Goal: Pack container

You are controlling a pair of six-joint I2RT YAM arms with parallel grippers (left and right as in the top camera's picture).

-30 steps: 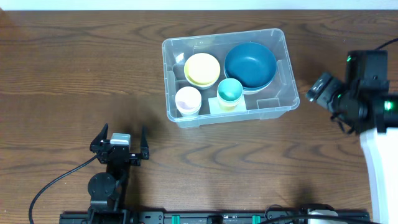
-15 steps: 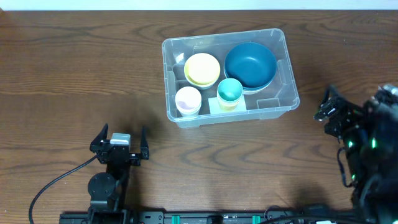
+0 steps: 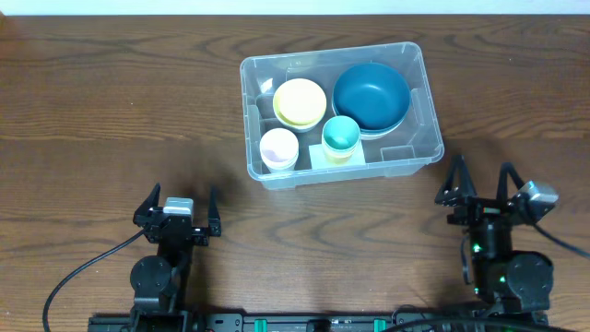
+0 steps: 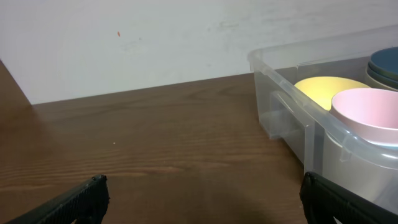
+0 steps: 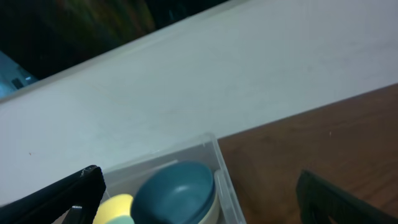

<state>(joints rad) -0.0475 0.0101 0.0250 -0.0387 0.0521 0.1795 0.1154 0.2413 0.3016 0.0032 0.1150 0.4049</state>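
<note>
The container (image 3: pixel 332 53) is a clear plastic bin at the table's middle back. It holds a dark blue bowl (image 3: pixel 371 96), a yellow bowl (image 3: pixel 300 101), a pink cup (image 3: pixel 278 148) and a teal cup (image 3: pixel 340 135). My left gripper (image 3: pixel 182 192) rests open near the front left, short of the bin, with nothing between its fingers. My right gripper (image 3: pixel 479 171) stands open and empty at the front right, just off the bin's near right corner. The left wrist view has the container (image 4: pixel 280 71) ahead on the right. The right wrist view shows the container (image 5: pixel 225 186) and blue bowl (image 5: pixel 174 193) beyond the open gripper (image 5: pixel 199 180).
Dark wooden table (image 3: pixel 111 101) all around the bin. A black rail (image 3: pixel 323 323) runs along the front edge, and a black cable (image 3: pixel 83 272) trails from the left gripper. A white wall (image 4: pixel 155 37) rises behind the table.
The right arm swung down from the table's right edge to the front right, its open gripper now pointing at the bin. The left arm and the bin's contents stayed put.
</note>
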